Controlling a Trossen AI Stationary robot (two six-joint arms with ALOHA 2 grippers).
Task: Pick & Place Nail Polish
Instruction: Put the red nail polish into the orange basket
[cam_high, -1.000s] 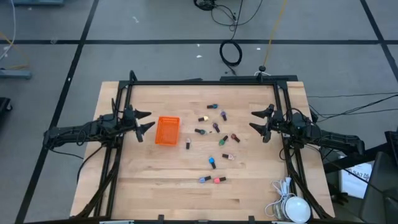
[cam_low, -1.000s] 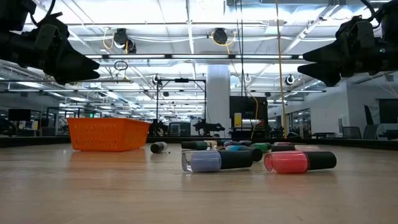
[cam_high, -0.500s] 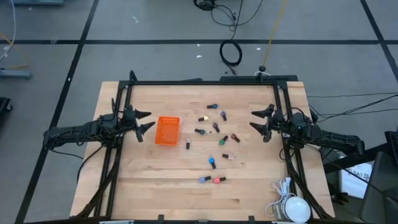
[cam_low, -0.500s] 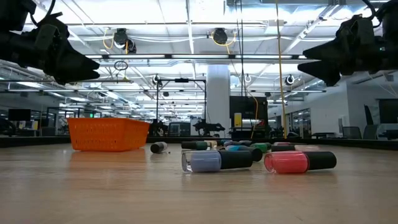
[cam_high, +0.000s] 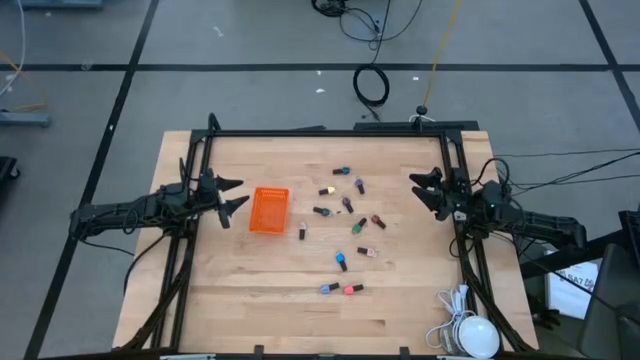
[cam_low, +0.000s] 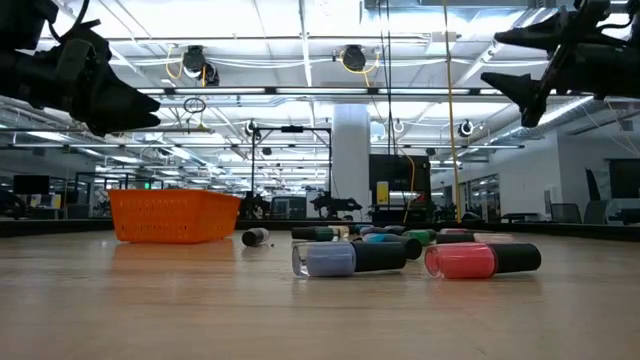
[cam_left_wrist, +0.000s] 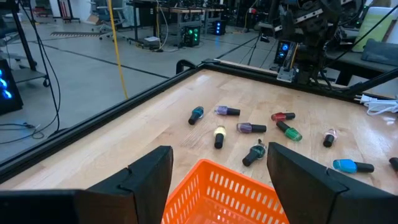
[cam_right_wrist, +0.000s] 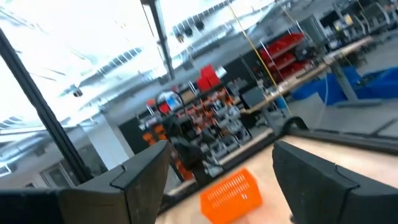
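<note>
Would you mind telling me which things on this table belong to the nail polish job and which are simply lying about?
Belonging to the job:
- the small dark-capped nail polish bottles scattered mid-table, e.g. the red one and the blue one
- the orange mesh basket, probably their destination
- the open left gripper and right gripper

Lying about:
- the white coiled cable and white dome at the table's corner
</note>
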